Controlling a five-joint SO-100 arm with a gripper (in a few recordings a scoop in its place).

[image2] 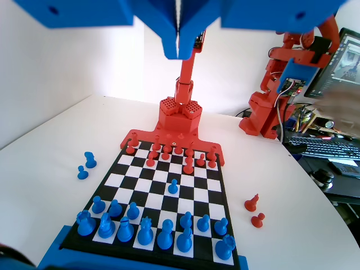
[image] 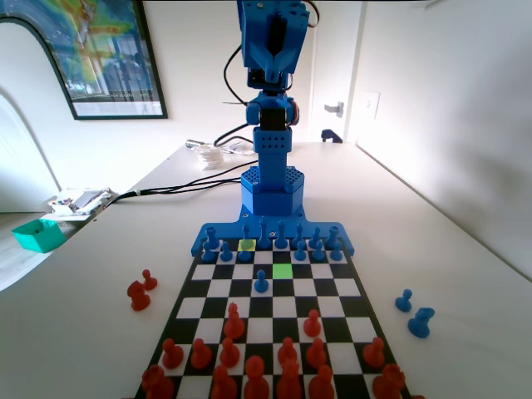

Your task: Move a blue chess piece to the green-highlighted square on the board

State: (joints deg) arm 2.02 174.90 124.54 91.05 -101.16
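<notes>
Hanging high over board point(image2: 169, 194), gripper point(image2: 179, 48) closed.

No text or label can be read.

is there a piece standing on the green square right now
No, the green-highlighted square is bare in the fixed view.

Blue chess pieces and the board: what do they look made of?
The blue chess pieces look like moulded or printed plastic: uniform colour, soft sheen. The board seems a thin, flat, smooth printed sheet, faintly glossy; whether card or plastic I cannot tell.
</notes>
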